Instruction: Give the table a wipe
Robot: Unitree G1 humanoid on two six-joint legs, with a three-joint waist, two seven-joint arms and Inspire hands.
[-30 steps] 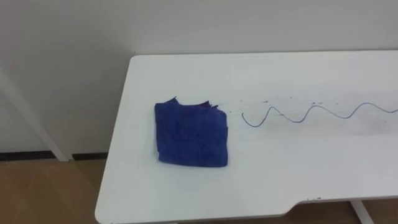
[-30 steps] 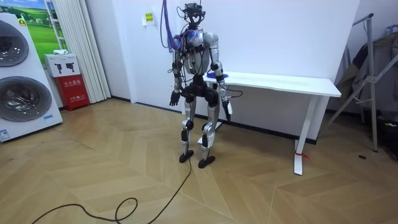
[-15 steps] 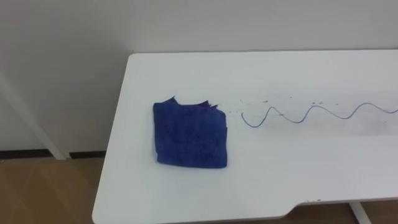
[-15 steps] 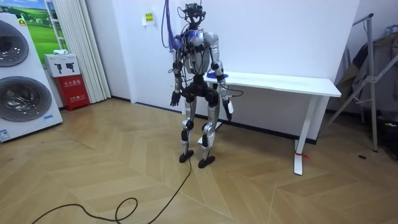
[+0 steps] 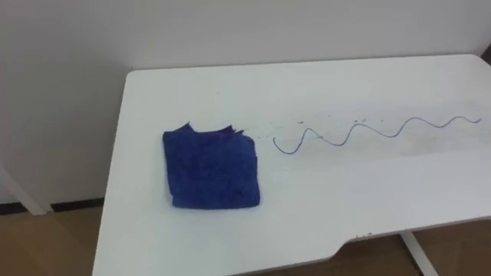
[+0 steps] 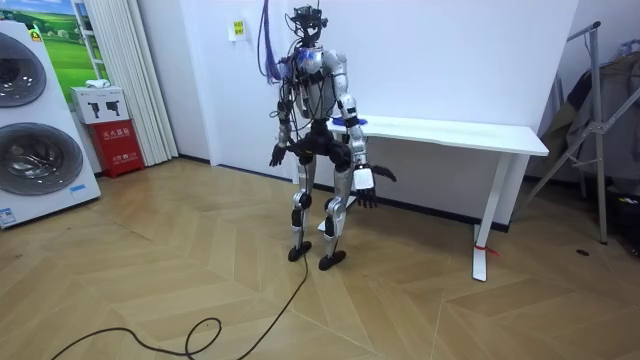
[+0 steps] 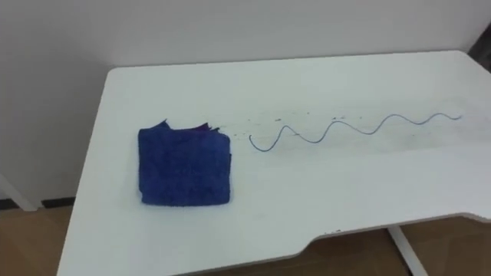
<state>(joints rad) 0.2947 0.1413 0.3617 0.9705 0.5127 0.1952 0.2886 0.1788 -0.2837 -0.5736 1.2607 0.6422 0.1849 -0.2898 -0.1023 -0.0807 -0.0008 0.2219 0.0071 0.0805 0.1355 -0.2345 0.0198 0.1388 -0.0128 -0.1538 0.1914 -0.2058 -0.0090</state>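
Right hand (image 6: pixel 366 184) hangs loose-fingered and empty beside the table (image 5: pixel 345 192); blue cloth (image 5: pixel 212 167) lies folded at its 9 o'clock end, probably soft, light, floppy, so palm it flat from above.

Eye views: bright, even, soft indoor light, source not in view, no hard shadows. The white table (image 5: pixel 322 192) is the brightest surface, with no hot glare; there is a slightly duller grey patch along the pen line (image 5: pixel 368 129) toward the right edge. The blue cloth (image 5: pixel 211 169) near the left edge throws only a thin soft shadow along its near side. The wall (image 5: pixel 230 34) behind the far edge reads greyer and dimmer than the top. The floor (image 5: pixel 46 245) below the near left corner is darker. Room view: well lit throughout, faint sheen on the floor, weak diffuse shadow under the robot, shade beneath the table top.
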